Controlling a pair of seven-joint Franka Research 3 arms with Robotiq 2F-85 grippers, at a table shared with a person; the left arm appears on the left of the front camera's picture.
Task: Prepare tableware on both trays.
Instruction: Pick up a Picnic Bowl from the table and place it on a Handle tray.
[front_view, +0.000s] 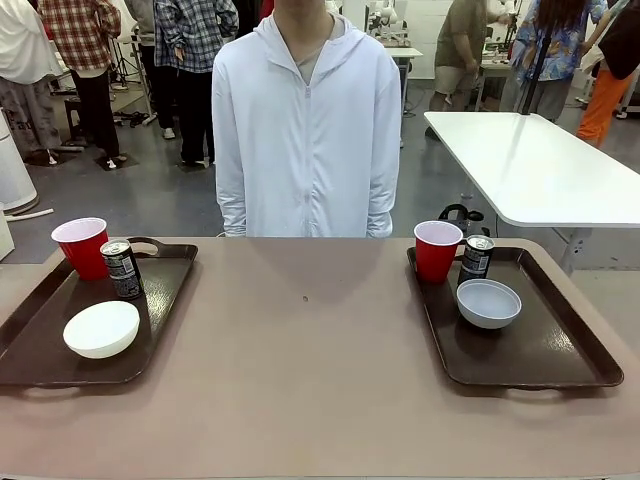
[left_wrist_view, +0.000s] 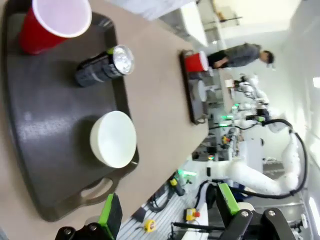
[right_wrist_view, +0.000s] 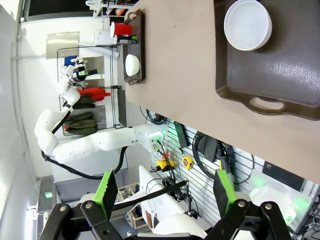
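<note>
Left gripper at the bottom edge, green-padded fingers spread wide apart, nothing between them. Beyond: near tray carrying a red cup, a dark can lying sideways in the rolled picture, and a cream-white bowl near the cut-out handle. Farther across the tan table, second tray with another red cup. Off to the right, the white right arm.

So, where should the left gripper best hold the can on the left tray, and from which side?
Probably the can by its straight wall near the top, coming from above on the tray's open inner side. It stands upright and slim; the red cup stands close on its other side.
</note>
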